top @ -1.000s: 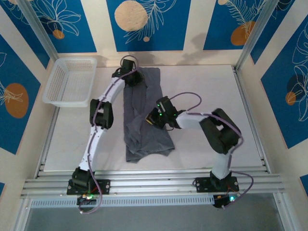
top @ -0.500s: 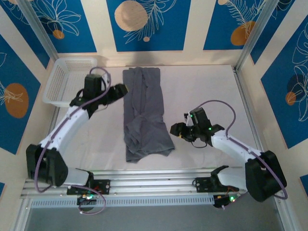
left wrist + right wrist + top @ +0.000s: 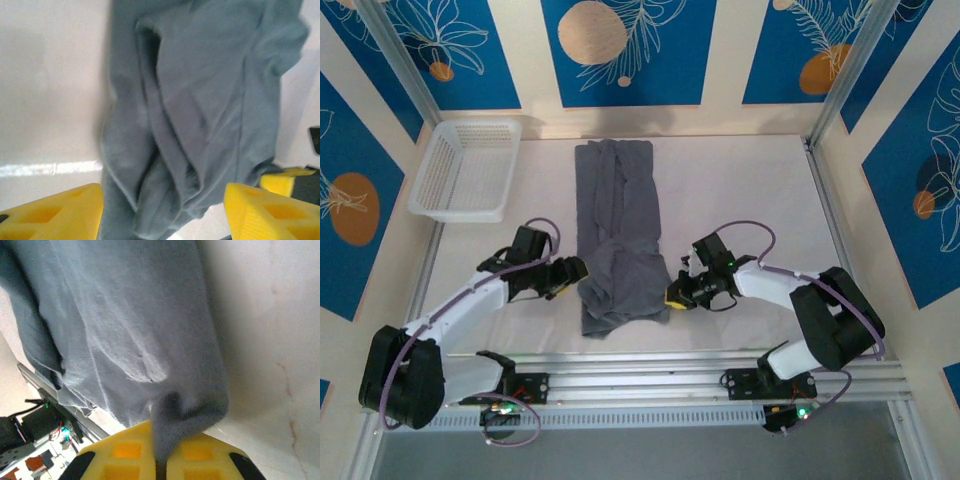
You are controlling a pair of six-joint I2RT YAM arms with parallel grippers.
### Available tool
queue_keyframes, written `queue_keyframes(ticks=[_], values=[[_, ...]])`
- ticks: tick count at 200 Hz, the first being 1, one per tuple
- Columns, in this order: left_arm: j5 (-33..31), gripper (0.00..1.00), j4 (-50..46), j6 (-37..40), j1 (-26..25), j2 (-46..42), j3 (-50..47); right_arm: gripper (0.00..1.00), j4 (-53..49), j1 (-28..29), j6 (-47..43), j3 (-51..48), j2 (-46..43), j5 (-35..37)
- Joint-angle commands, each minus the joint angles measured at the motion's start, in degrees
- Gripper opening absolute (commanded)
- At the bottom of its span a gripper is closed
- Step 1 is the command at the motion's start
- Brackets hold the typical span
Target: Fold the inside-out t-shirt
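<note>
Jaws: right gripper point(image 3: 676, 297) clamped on shirt point(image 3: 620, 210) at its near corner, left gripper point(image 3: 577, 272) apart at opposite edge; both newly brought to the collar end, so a collar-to-hem fold seems next.

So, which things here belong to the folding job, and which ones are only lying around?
For the job:
- grey t-shirt
- left gripper, open at the shirt's left edge
- right gripper, shut on the shirt's near right corner

Lying about:
- white basket, far left on the table
</note>
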Motion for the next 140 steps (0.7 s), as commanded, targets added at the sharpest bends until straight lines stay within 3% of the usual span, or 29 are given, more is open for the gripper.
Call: queue_keyframes(ticks=[1, 47, 78, 111, 127, 140], values=[[1.50, 0.66, -0.63, -4.76, -2.06, -0.94, -3.74, 0.00, 2.50, 0.58, 1.38, -0.80, -2.98, -1.54], [1.17, 0.73, 1.59, -7.22, -4.82, 2.55, -4.09, 0.00, 4.24, 2.25, 3.16, -3.01, -7.30, -1.72], [2.32, 0.68, 8.18, -9.38, -5.46, 7.30, -3.57, 0.00, 4.70, 2.42, 3.72, -2.78, -6.86, -1.67], [1.94, 0.66, 8.89, -8.58, -6.32, 11.12, -1.87, 0.00, 4.23, 2.43, 3.61, -2.80, -6.96, -1.00], [3.04, 0.60, 11.42, -9.25, -6.52, 11.59, -1.81, 0.00, 4.00, 2.39, 3.58, -2.84, -6.78, -0.94], [4.72, 0.48, 13.58, -9.84, -6.75, 11.99, -1.71, 0.00, 3.91, 2.49, 3.71, -2.93, -6.86, -0.84]])
